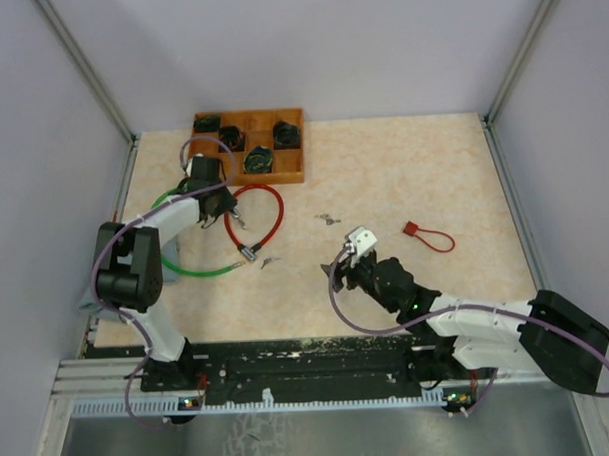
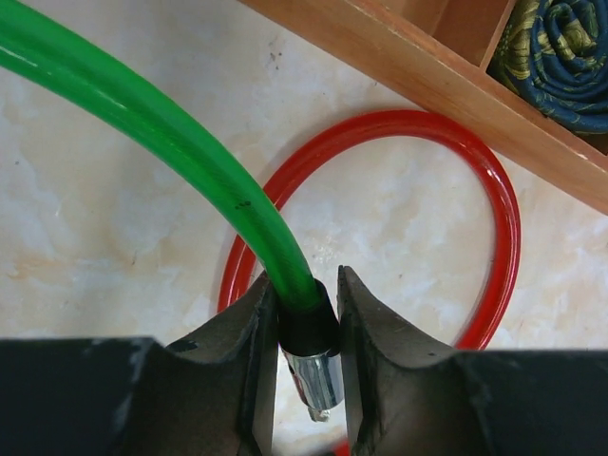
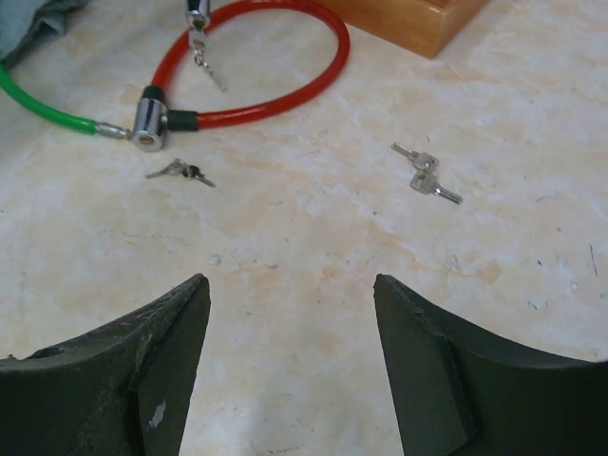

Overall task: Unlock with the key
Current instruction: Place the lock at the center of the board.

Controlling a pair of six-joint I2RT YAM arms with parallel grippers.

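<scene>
My left gripper (image 2: 304, 277) is shut on the black-capped end of a green cable lock (image 2: 161, 123), and the cable's silver lock cylinder pokes out between the fingers. A red cable lock (image 2: 503, 218) loops on the table just beyond it. In the right wrist view, a silver lock cylinder (image 3: 150, 123) joins the two ends of the red cable (image 3: 285, 90). One small key bunch (image 3: 180, 172) lies just below the cylinder, and another key bunch (image 3: 426, 176) lies to the right. My right gripper (image 3: 290, 285) hangs open over bare table, holding nothing.
A wooden compartment tray (image 1: 288, 174) with dark rolled items stands at the back left. A small red loop with a tag (image 1: 430, 236) lies to the right of my right gripper (image 1: 344, 272). Grey walls enclose the table on three sides.
</scene>
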